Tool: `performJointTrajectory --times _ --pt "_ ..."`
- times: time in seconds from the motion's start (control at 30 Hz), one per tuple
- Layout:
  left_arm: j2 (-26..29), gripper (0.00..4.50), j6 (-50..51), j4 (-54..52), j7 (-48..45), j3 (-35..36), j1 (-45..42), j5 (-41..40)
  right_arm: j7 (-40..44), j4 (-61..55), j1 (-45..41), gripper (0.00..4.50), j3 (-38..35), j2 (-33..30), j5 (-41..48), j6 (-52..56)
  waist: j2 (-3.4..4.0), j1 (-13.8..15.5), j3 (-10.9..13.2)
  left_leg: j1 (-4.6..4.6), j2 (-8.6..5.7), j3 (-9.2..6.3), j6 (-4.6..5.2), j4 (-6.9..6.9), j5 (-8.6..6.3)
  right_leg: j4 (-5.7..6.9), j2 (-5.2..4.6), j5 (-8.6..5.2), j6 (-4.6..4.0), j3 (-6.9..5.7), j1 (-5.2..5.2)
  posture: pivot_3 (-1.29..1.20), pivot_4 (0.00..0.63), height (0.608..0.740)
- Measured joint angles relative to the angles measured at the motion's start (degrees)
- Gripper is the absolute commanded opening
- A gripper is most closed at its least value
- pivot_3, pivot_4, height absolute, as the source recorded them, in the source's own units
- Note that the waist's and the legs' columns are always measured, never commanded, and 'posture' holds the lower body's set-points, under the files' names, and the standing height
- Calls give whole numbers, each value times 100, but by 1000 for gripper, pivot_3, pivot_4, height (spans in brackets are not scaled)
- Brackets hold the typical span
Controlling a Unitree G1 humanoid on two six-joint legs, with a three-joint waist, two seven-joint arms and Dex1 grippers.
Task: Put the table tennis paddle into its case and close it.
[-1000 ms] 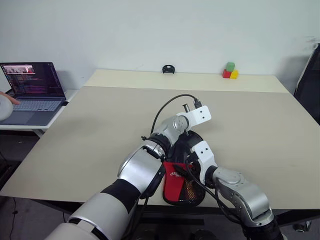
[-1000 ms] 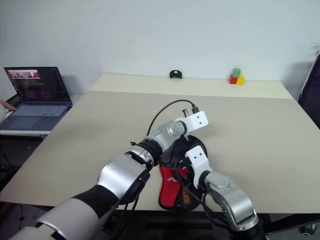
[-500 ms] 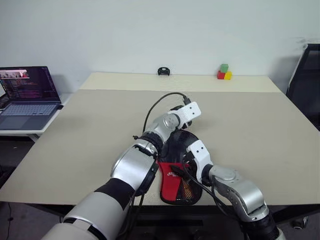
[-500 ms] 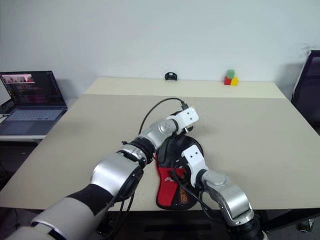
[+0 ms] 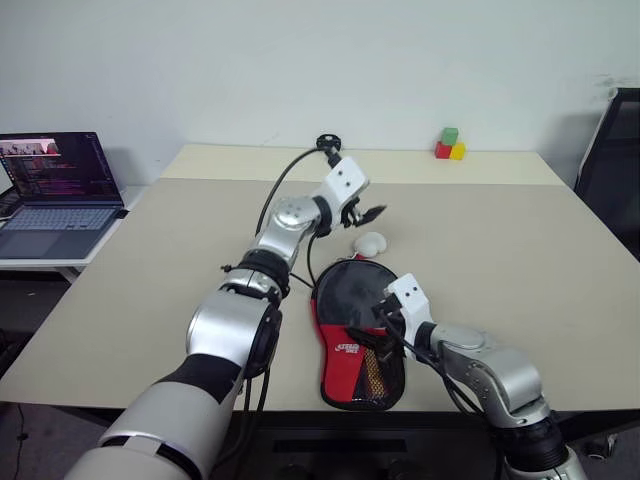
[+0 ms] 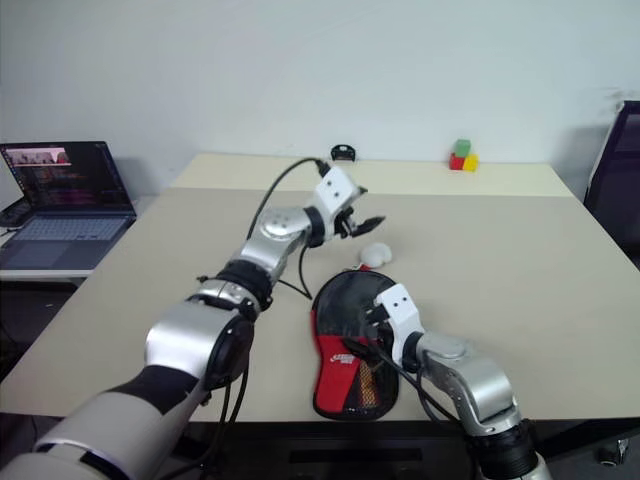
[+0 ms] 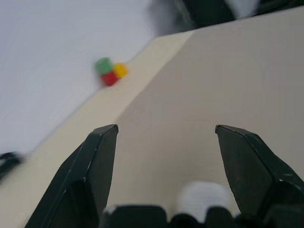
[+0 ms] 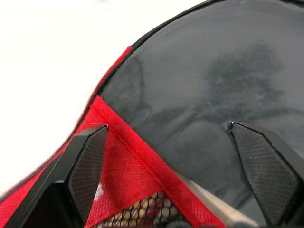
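The case (image 5: 352, 335) lies flat near the table's front edge, with a round black upper part, a red panel with a white logo and a mesh pocket. I cannot make out the table tennis paddle apart from the case's black face (image 8: 204, 95). My right gripper (image 5: 385, 322) hovers open just above the case, one finger on each side of the black-and-red seam (image 8: 118, 128). My left gripper (image 5: 368, 213) is raised beyond the case, open and empty, pointing toward the far right. A small white ball (image 5: 370, 243) rests on the table just past the case.
An open laptop (image 5: 60, 190) stands on a side table at the left. Red, green and yellow blocks (image 5: 447, 145) and a small black object (image 5: 328, 141) sit by the table's far edge. A black chair (image 5: 612, 150) is at the right. A black cable loops off my left wrist.
My left gripper lifted off the case, swung up and away toward the far side, and opened. The white ball now shows. The right gripper stayed over the case.
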Motion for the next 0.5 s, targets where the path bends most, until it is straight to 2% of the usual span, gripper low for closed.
performJointTrajectory --times 0.17,0.3,0.5 --pt "238 3555 586 -960 -837 148 874 -634 118 -558 19 4500 -863 87 1023 898 3 0 11 -97 -1 -17 0 12 1 10 -2 2 -3 17 -88 0 150 740" --pt "440 4451 1068 -2086 -1173 86 1504 -877 145 -962 -152 4500 -1614 -103 1716 1345 4 4 11 -105 -4 -19 0 10 1 4 -25 2 -3 19 -97 0 150 740" --pt "507 4485 1725 -3363 -1674 -287 2210 -1157 147 -1037 -175 4500 -2023 -818 2068 1466 6 22 12 -103 -6 -16 0 9 1 5 -27 2 -3 18 -94 0 150 740"
